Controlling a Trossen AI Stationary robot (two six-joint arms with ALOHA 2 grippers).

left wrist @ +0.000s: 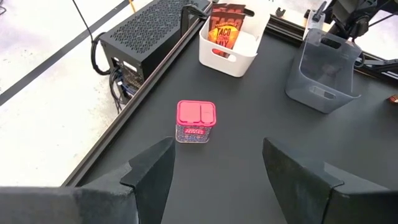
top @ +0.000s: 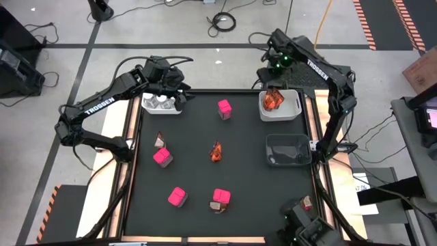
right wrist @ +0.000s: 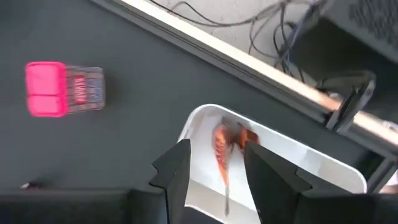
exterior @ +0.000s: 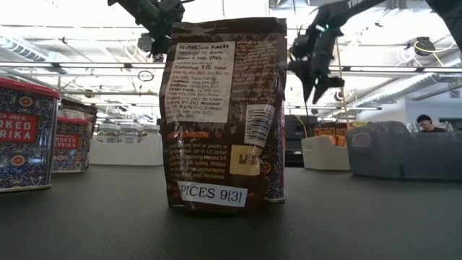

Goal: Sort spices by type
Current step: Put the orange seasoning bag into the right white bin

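Your right gripper (top: 274,87), spread, above upper-right white bin (top: 295,113) holding sachets (top: 274,100); grey bin (top: 287,149) seemingly bare; left gripper (top: 183,96) spread.

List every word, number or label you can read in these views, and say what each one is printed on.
"TROSSEN": left arm link, high view.
"Nutrition Facts": brown sachet, back panel; the fine print below is too small.
"PICES 9(3)": white sticker at that sachet's foot.
"OKED", "RIKA": red tin, its left letters cut off.
"TACO": orange sachet in the white bin.
Pink-lidded box label: unreadable.
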